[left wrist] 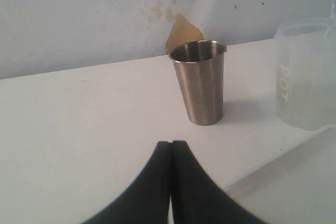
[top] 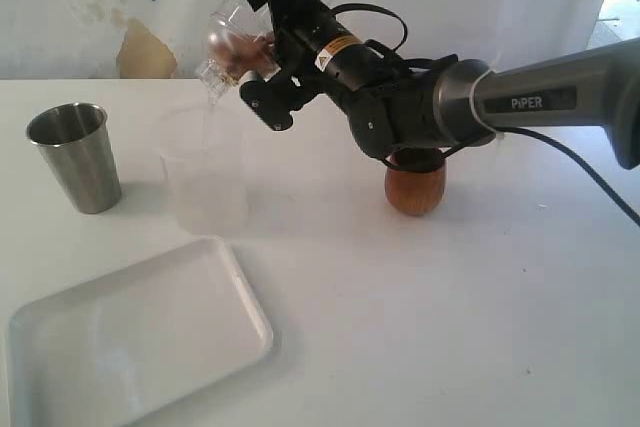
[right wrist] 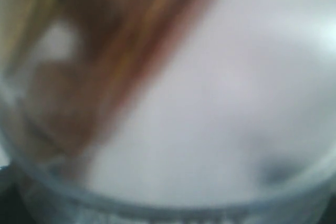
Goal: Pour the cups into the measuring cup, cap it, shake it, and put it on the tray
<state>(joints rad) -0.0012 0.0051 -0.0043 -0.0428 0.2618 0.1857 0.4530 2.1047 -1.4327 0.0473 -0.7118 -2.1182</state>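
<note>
My right gripper (top: 248, 55) is shut on a clear plastic cup, seemingly one of the cups to pour. It holds it high and tilted, mouth down, over a frosted cup (top: 205, 182); no scale shows. The right wrist view is a close blur with a clear curved rim (right wrist: 157, 203) and brown smears. The stainless-steel tumbler (top: 75, 157) stands upright at the left and appears in the left wrist view (left wrist: 199, 82). The brown wooden cup (top: 415, 187) stands behind the right arm, partly hidden. The white tray (top: 140, 332) lies at the front left. My left gripper (left wrist: 171, 142) is shut and empty, short of the tumbler.
The frosted translucent cup (left wrist: 307, 77) carries pale lettering and stands right of the tumbler, just behind the tray's far edge (left wrist: 294, 182). The right arm (top: 520, 102) stretches across from the right. A white wall with a brown patch (top: 145, 52) backs the table.
</note>
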